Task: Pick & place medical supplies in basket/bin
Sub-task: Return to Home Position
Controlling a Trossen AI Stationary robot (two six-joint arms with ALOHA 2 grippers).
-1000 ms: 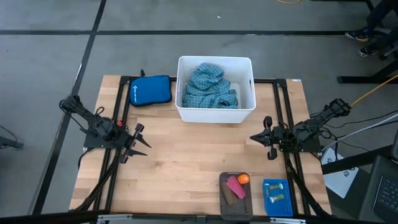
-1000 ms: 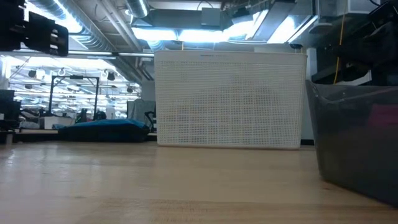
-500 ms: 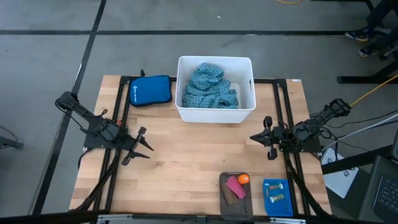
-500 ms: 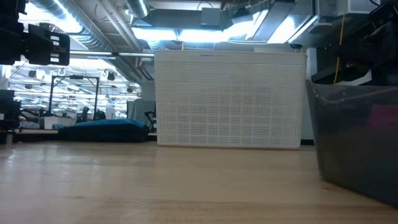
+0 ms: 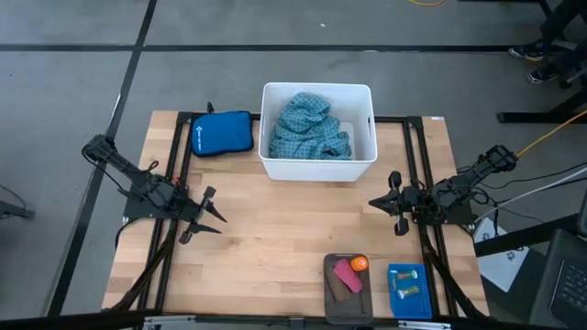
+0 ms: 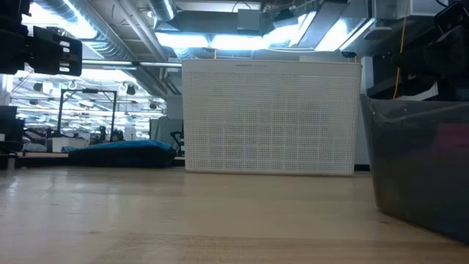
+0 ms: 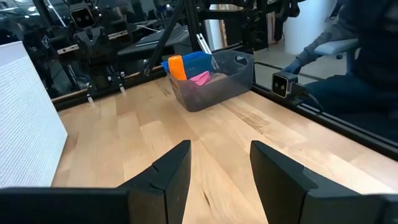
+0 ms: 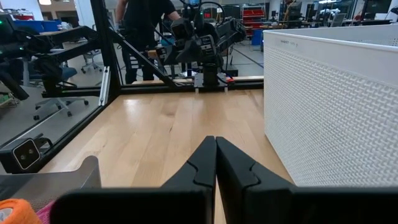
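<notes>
Near edge: dark-grey tray [image 5: 332, 304] holds pink piece [image 5: 347, 276], orange piece [image 5: 359, 264]. Mid-table: left gripper [image 5: 211, 209] fingers apart, empty; right gripper [image 5: 378, 202] pinched together, empty. Far: teal cloth [image 5: 312, 128] inside white tub [image 5: 316, 89]. Judged homing step; next needs only arms parked.

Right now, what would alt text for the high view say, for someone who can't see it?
A teal cloth lies in a white tub at the back of the table, a blue pouch beside it. The left gripper, open, and the right gripper, shut, hang at the sides.
</notes>
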